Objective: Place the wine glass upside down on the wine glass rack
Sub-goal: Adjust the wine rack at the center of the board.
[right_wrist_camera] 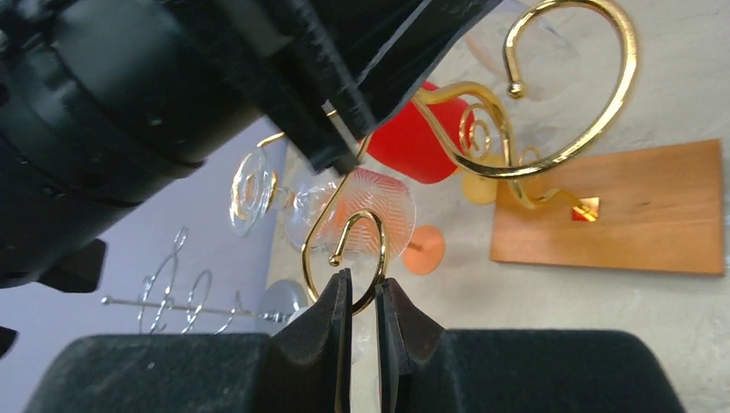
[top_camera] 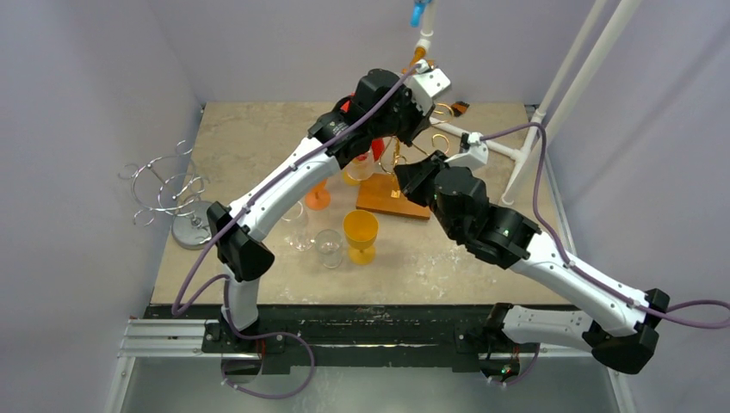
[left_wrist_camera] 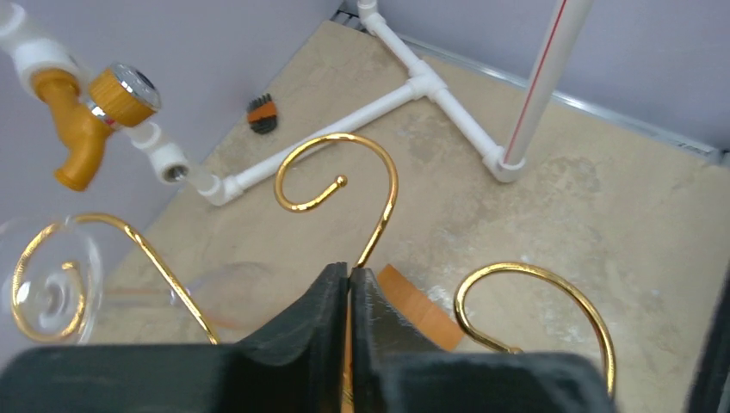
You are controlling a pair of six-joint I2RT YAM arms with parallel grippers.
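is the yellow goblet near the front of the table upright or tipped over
upright: the yellow goblet stands on its foot, with the bowl's open mouth facing up

Gold rack on an orange wooden base; fern-etched clear glass, red cup, mottled beige tabletop.

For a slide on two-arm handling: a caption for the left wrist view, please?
Left hand pinching the gold rack, a clear wine glass seated in its left hook.

robot lab: walled test table
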